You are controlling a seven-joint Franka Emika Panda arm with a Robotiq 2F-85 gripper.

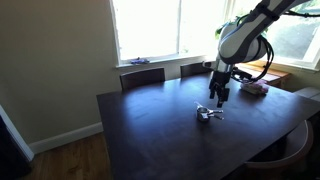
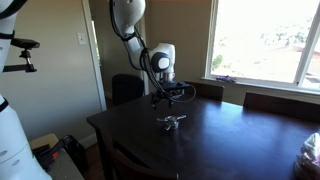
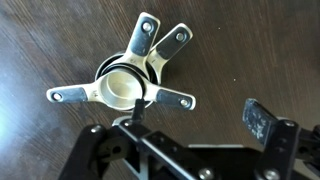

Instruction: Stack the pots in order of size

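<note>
The pots (image 3: 122,85) are small shiny silver metal cups nested in one stack on the dark wooden table (image 1: 160,135), their flat handles fanning out in several directions. They also show in both exterior views (image 1: 208,114) (image 2: 171,122). My gripper (image 3: 195,115) hangs above the table just beside the stack. It is open and holds nothing. One fingertip is next to the stack's handle, the other is clear over bare wood. In an exterior view the gripper (image 1: 219,97) is a little above and beyond the pots.
A pinkish crumpled plastic bag lies near the table's far corner by the window. Dark chairs (image 1: 143,76) stand along the table's window side.
</note>
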